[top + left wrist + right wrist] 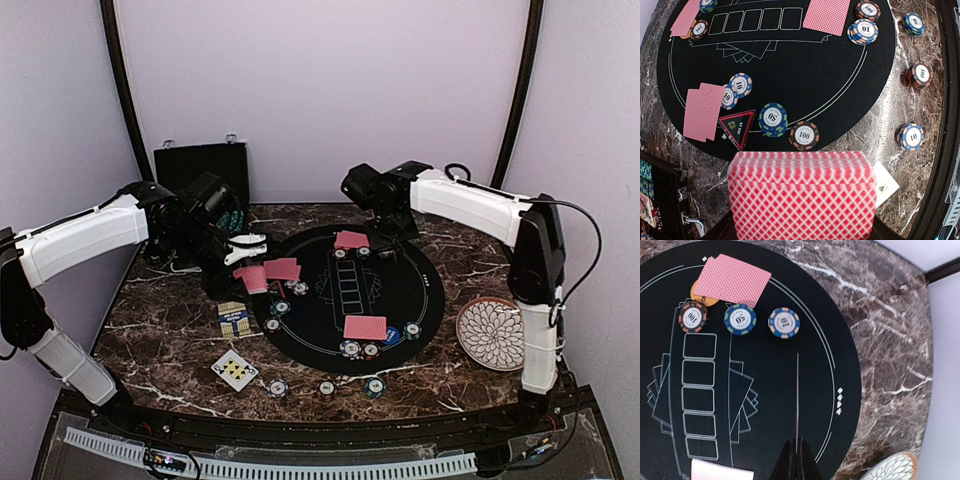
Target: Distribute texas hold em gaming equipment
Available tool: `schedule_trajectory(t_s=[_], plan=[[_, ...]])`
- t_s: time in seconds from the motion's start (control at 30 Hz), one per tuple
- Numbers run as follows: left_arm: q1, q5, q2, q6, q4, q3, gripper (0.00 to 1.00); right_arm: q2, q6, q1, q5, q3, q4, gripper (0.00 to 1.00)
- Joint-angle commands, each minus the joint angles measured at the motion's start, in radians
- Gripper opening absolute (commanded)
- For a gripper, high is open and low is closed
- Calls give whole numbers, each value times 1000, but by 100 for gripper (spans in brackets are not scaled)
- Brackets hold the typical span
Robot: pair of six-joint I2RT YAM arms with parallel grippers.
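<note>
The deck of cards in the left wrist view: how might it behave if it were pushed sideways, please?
The deck of cards shows many loose layered edges, so it would probably shear and fan out rather than slide whole. Its smooth backs look slippery; top cards may skid off.

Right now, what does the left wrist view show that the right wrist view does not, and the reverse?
Only the left wrist view: a card deck close to the lens, the triangle marker, and chips lying off the mat, such as a 10 chip. Only the right wrist view: the patterned plate. Both: the black mat with its five card boxes.
</note>
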Motion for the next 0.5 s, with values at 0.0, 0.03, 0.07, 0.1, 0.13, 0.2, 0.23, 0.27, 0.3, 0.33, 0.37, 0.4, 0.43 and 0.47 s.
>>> schedule_trajectory(t_s=[0.0, 0.03, 0.07, 0.1, 0.13, 0.2, 0.23, 0.27, 0.3, 0.33, 0.37, 0.4, 0.43, 0.47], plan=[[3, 5, -34, 0, -13, -5, 0, 154, 26, 69, 208, 178, -164, 0], [2, 6, -35, 0, -13, -7, 0, 192, 36, 78, 221, 223, -190, 0], [3, 8, -35, 0, -16, -7, 0, 227, 39, 88, 231, 268, -208, 0], [3, 9, -36, 0, -16, -8, 0, 257, 39, 98, 238, 302, -219, 0], [3, 9, -37, 0, -17, -8, 0, 282, 41, 105, 243, 331, -226, 0], [4, 8, -38, 0, -15, -11, 0, 327, 43, 116, 236, 382, -234, 0], [4, 9, -39, 0, -16, -10, 0, 346, 44, 119, 223, 402, -235, 0], [3, 11, -39, 0, -15, -10, 0, 360, 45, 122, 211, 407, -227, 0], [3, 11, -39, 0, -15, -10, 0, 371, 45, 125, 197, 409, -216, 0], [4, 10, -38, 0, -14, -10, 0, 382, 43, 128, 184, 410, -208, 0], [4, 10, -38, 0, -14, -9, 0, 392, 41, 131, 176, 412, -203, 0], [3, 12, -37, -1, -13, -9, 0, 404, 40, 134, 169, 418, -201, 0], [3, 12, -37, -1, -13, -9, 0, 413, 40, 138, 162, 424, -201, 0], [3, 12, -37, -1, -13, -9, 0, 426, 41, 139, 156, 431, -200, 0]])
